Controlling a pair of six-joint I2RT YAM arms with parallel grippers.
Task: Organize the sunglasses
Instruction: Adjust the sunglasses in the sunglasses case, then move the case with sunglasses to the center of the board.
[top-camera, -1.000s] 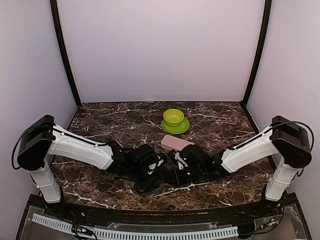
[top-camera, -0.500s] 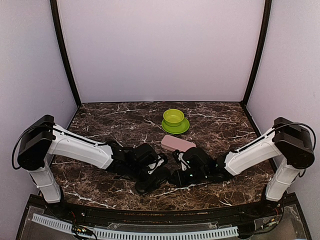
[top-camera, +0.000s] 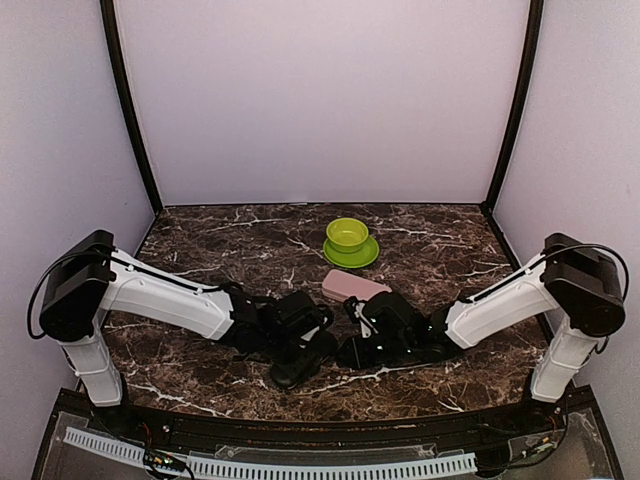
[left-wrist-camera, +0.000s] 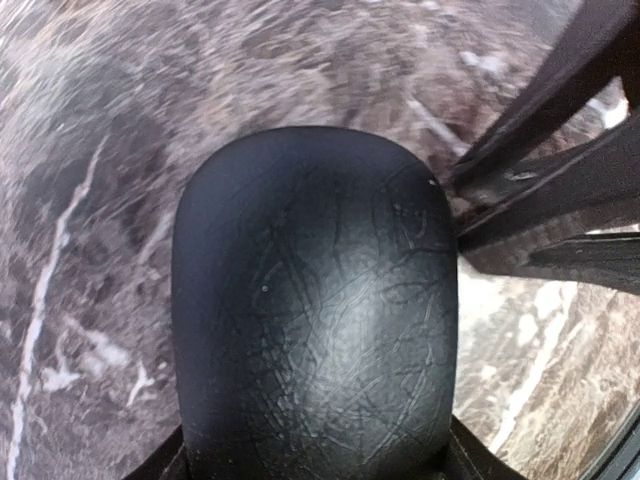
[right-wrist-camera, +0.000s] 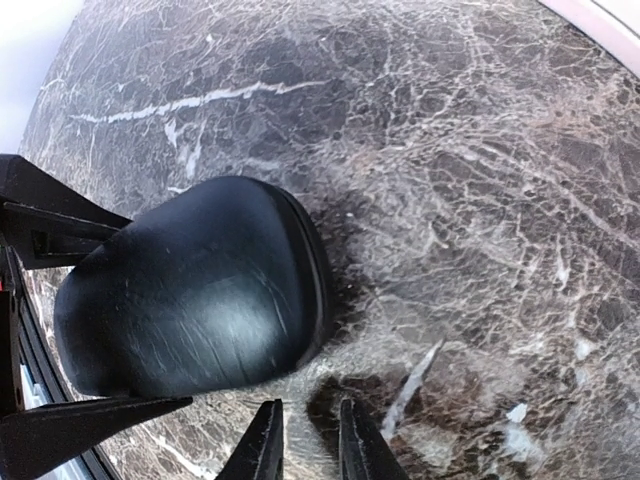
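Left jaws squeeze the stiff, probably slick black case (left-wrist-camera: 315, 300) across its width; right jaws barely parted, empty; sunglasses unseen.

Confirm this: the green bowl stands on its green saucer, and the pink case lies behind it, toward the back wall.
Not right. The pink case lies in front of the green bowl on its green saucer, on the near side, not behind it. The top external view shows this.

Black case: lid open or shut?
Shut. The black case shows a closed shell in both wrist views, seam tight along its edge, no interior visible.
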